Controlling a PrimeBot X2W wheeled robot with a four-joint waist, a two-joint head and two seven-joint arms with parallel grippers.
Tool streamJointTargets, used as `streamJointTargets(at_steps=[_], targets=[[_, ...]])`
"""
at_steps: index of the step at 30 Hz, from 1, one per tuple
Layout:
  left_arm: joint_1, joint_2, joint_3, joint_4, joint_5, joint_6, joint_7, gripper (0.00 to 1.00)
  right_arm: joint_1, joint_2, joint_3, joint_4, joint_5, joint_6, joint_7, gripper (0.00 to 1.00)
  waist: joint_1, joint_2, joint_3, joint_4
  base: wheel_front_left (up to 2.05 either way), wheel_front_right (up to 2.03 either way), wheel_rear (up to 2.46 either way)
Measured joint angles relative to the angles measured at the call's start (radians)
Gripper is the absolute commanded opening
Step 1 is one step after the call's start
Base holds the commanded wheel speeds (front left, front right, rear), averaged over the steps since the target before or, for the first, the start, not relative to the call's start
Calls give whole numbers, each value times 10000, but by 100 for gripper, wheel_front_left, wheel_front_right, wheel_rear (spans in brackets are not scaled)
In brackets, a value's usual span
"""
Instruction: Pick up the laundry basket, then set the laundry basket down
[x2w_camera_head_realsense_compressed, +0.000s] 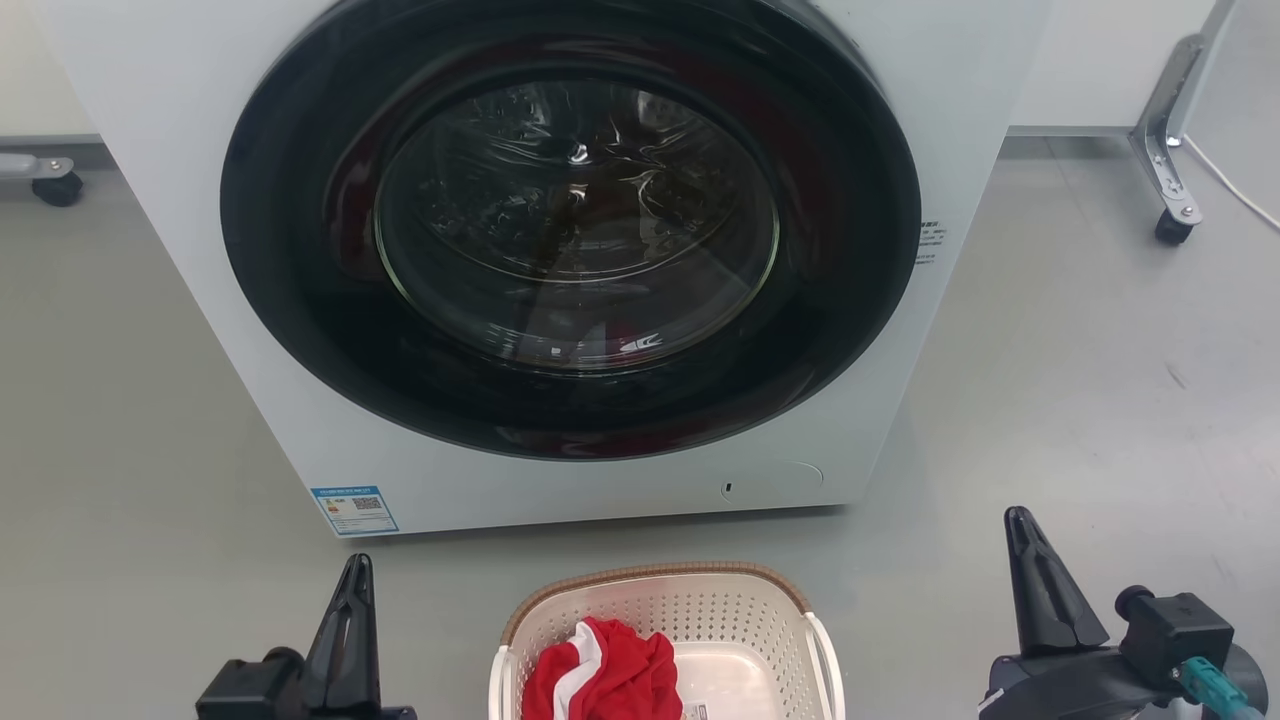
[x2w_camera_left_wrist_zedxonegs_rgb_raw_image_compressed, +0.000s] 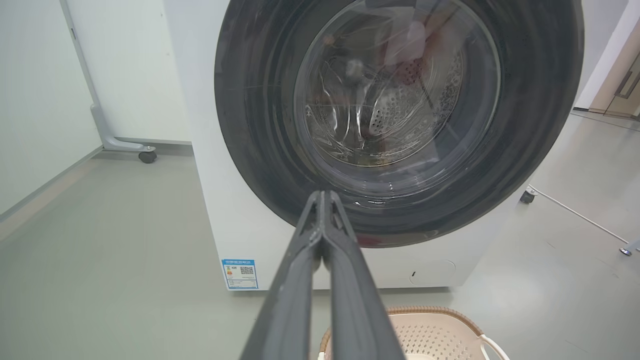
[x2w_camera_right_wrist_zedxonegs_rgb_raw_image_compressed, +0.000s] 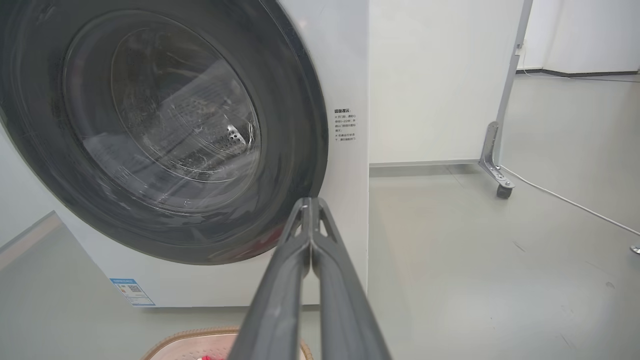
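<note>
The laundry basket (x2w_camera_head_realsense_compressed: 740, 610) stands on the floor at the bottom middle of the head view, cream-white and perforated, with a brown rim. A red and white garment (x2w_camera_head_realsense_compressed: 605, 675) lies in its left half. My left gripper (x2w_camera_head_realsense_compressed: 355, 565) points up to the left of the basket, fingers pressed together with nothing between them. To the basket's right my right gripper (x2w_camera_head_realsense_compressed: 1018, 520) is shut as well, also empty. Both stand apart from the basket. The left wrist view shows the basket's rim (x2w_camera_left_wrist_zedxonegs_rgb_raw_image_compressed: 435, 312) past the left gripper (x2w_camera_left_wrist_zedxonegs_rgb_raw_image_compressed: 322, 195). The right wrist view shows the rim (x2w_camera_right_wrist_zedxonegs_rgb_raw_image_compressed: 190, 335) beside the right gripper (x2w_camera_right_wrist_zedxonegs_rgb_raw_image_compressed: 310, 201).
A white front-loading washing machine (x2w_camera_head_realsense_compressed: 560, 250) with its round dark door closed stands right behind the basket. Grey floor lies on both sides. A wheeled partition leg (x2w_camera_head_realsense_compressed: 1165, 160) and a white cable (x2w_camera_head_realsense_compressed: 1235, 185) are at the far right; another caster (x2w_camera_head_realsense_compressed: 55, 185) sits at the far left.
</note>
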Motion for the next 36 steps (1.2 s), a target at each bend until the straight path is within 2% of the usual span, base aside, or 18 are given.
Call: streamJointTargets(at_steps=[12,36], targets=[[-21,-59,301,286,-1053,-192,253,0,-7,174,-481,161,1151,222,332,0,0,0,-26,-9,0,0,0],[-407,-268,957,1001,-4531,-802,880,0,-99,642,-1534,593,4242,800,1220,0,0,0,-91,-23,0,0,0]])
